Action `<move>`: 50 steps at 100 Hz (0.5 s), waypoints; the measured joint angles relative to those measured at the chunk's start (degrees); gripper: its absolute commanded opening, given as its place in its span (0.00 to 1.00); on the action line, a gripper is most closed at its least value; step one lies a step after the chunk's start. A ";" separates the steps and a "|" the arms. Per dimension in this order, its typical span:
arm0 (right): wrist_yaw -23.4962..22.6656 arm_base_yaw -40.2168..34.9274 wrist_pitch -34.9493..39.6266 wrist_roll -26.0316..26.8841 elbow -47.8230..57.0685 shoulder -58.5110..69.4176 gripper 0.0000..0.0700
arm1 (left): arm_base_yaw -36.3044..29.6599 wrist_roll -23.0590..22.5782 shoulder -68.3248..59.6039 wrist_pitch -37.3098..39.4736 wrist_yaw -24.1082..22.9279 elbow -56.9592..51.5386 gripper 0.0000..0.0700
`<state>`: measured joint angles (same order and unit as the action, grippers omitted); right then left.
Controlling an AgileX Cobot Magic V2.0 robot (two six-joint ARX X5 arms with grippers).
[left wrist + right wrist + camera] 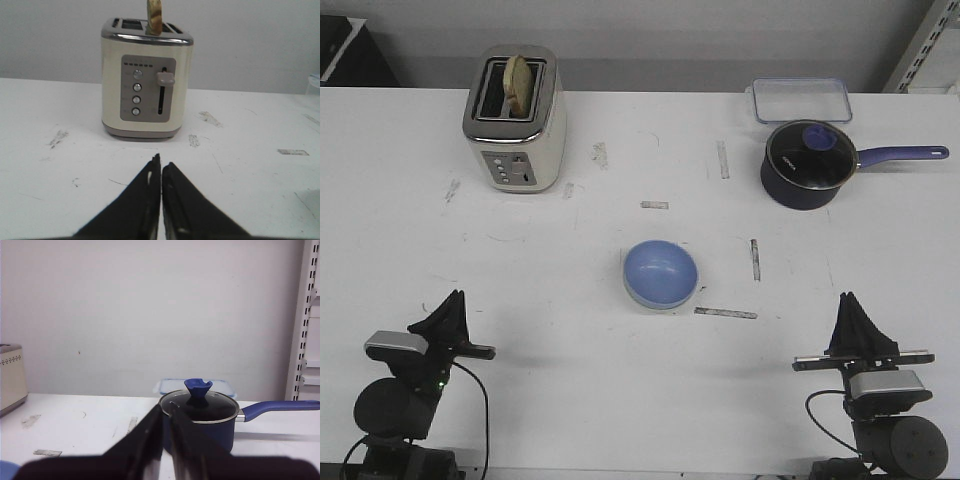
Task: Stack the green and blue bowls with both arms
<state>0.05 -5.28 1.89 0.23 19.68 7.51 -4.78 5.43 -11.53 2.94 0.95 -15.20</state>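
In the lower left of the front view you see the left black pointed gripper; it holds nothing, and in the left wrist view its two fingers stand almost together, with only a thin gap between them. In the upper left of the front view stands the cream two-slot toaster with chrome top, and a slice of bread sticks up from one slot. In the middle of the front view, a little below the centre, the periwinkle blue round shallow bowl sits upright on the white scuffed table; a pale rim shows around its lower edge, but you cannot tell if this is the green bowl under it. In the upper right you find the dark lidded saucepan with a blue handle, and just behind it the clear plastic container. In the lower right the right black pointed gripper is also nearly closed and holds nothing; both grippers are well apart from the bowl.
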 measured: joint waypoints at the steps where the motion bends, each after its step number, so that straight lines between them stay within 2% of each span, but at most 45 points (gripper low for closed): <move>1: 0.00 0.00 0.00 0.00 0.00 0.00 0.02 | 0.13 -0.02 0.33 -0.02 0.00 0.00 0.00; 50: 0.00 0.00 0.00 0.00 0.00 0.00 0.02 | 0.92 -0.24 7.48 -0.37 0.02 0.02 0.00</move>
<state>0.05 -5.28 1.89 0.23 19.68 7.51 -3.86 5.19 -4.05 2.57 0.97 -15.18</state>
